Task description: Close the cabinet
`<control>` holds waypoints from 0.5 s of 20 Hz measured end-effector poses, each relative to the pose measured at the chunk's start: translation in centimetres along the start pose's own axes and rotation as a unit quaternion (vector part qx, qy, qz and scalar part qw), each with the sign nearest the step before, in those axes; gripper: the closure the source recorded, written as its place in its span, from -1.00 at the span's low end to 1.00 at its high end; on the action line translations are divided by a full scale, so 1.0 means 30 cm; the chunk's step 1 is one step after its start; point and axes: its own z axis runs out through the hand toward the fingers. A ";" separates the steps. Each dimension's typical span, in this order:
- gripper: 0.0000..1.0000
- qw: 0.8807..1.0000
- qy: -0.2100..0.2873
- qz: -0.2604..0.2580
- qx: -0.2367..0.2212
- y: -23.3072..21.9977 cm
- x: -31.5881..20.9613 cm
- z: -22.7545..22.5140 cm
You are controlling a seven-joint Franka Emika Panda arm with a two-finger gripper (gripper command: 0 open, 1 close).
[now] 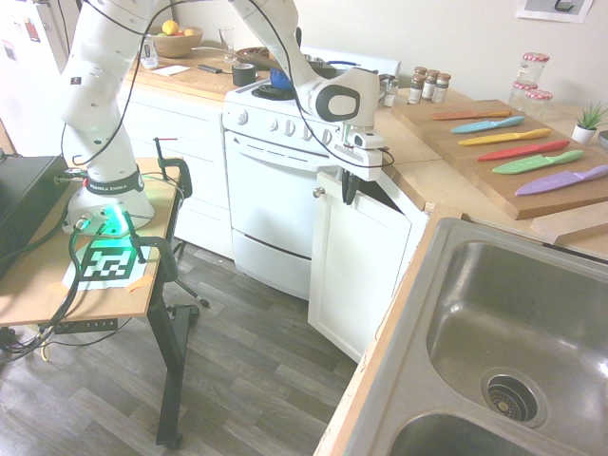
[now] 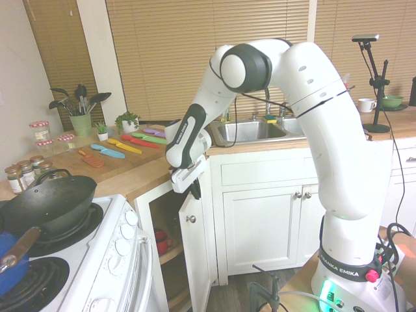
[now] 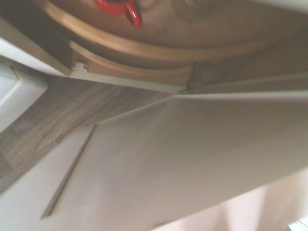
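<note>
At the cabinet door's [image 1: 359, 261] top edge, pincer [image 1: 350, 190] closed, apparently holding nothing.

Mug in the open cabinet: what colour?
The mug is red; it shows best in the wrist view.

We note a glossy white arm [image 2: 325, 123] built of rounded segments, seen at the centre and right of the second exterior view. We find a dark grey band around the upper joint [image 2: 246, 67], framing a round white cap. We record a dark panel with white lettering on the forearm [image 2: 189, 135]. The base collar [image 2: 351, 268] is dark and reads FRANKA EMIKA, with a red-pink knob [image 2: 372, 275] beside it. We observe black cable along the links, a pale hand housing [image 2: 189, 176] and dark fingers [image 2: 195, 189]. Green light shows at the base, lower right.
</note>
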 end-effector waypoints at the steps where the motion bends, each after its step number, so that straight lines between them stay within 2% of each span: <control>1: 1.00 1.000 -0.001 0.001 0.001 -0.018 0.008 -0.003; 10: 1.00 1.000 -0.001 0.017 0.025 -0.098 0.063 -0.098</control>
